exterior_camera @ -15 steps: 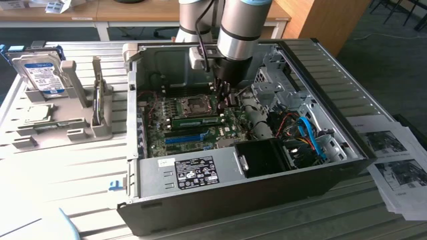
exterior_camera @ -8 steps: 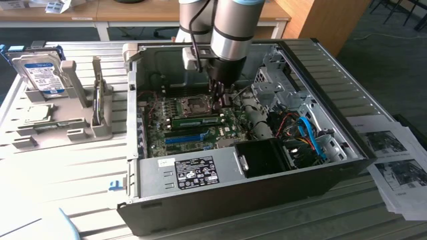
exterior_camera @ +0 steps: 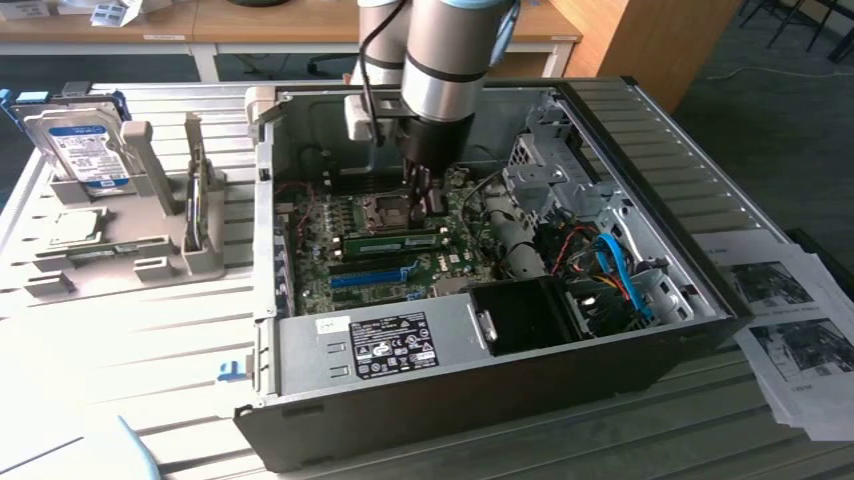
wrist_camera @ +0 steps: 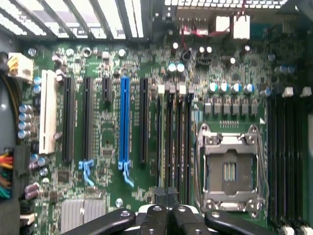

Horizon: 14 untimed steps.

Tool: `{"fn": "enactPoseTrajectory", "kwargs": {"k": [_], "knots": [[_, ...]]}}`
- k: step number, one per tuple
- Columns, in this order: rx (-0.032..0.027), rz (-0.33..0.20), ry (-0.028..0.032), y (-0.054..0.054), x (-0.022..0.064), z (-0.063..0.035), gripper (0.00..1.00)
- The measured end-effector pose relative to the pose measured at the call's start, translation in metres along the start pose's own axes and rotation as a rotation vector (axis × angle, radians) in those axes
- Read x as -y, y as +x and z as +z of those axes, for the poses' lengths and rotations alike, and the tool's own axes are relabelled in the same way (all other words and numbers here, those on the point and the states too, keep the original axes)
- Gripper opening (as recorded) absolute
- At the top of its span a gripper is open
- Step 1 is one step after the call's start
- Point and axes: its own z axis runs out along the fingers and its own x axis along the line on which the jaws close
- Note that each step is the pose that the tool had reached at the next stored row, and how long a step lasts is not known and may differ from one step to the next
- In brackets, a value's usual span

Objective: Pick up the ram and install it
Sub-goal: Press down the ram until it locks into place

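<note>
The ram, a narrow green stick, stands on edge in a memory slot on the motherboard inside the open computer case. My gripper hangs inside the case, just above the end of the ram towards the exterior view's right. Whether it touches the stick I cannot tell. In the wrist view my gripper is shut, its dark fingertips pressed together with nothing visible between them. It hovers over the row of black memory slots beside the empty processor socket.
A long blue slot lies just in front of the ram. A black fan shroud and bundled cables fill the case's right. Left of the case, a grey tray holds a hard drive. Printed sheets lie at the right.
</note>
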Motion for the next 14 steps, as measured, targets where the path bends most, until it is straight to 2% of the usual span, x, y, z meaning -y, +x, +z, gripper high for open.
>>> {"fn": "enactPoseTrajectory", "kwargs": {"k": [14], "knots": [[0.0000, 0.000, 0.0043, 0.000, -0.0328, 0.0013, 0.09]]}}
